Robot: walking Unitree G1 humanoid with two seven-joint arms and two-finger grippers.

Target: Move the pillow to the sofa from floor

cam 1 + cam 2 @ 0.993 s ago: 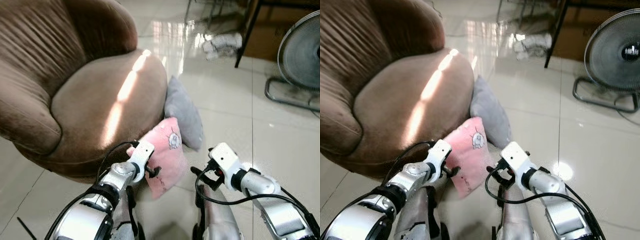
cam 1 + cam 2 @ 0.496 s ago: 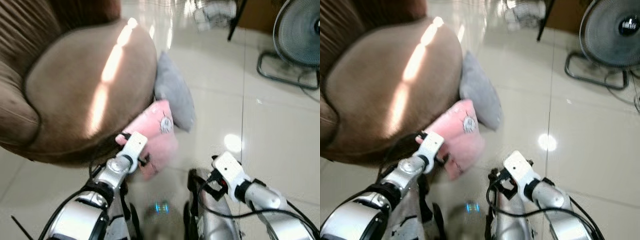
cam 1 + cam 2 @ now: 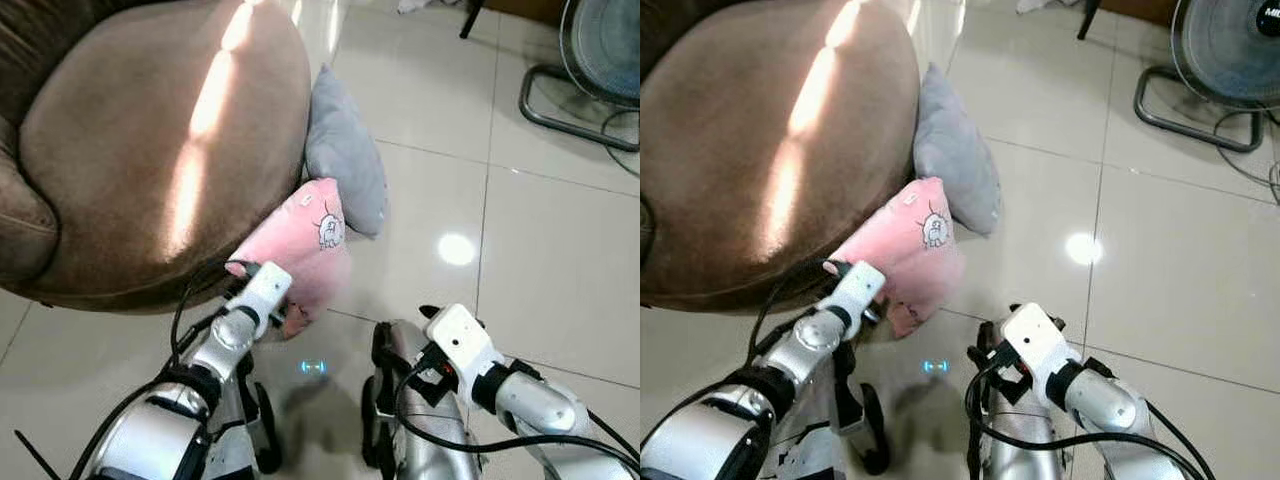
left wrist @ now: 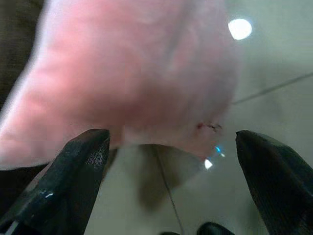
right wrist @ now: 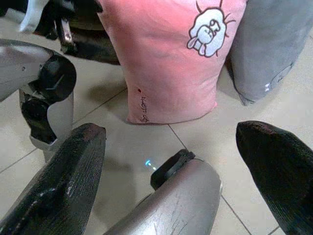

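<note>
The brown sofa takes the upper left of the head views, with a stripe of sunlight across its round seat. The tiled floor around it is glossy and shows a bright lamp reflection. A fan stands on the floor at the upper right, well apart from the sofa.

Two pillows stand on the floor and lean against the front edge of the sofa. The grey pillow is farther from the robot. The pink pillow, with a small cartoon print, is just beside it and nearer to the robot; the two touch at one corner.

The left arm reaches forward, and the left claw is at the lower part of the pink pillow. Its fingers are wide apart, and the pillow is very near in front of them, not held. The right claw hangs lower, above the floor and near the robot's leg. Its fingers are also wide apart and empty, and they point toward both pillows.
</note>
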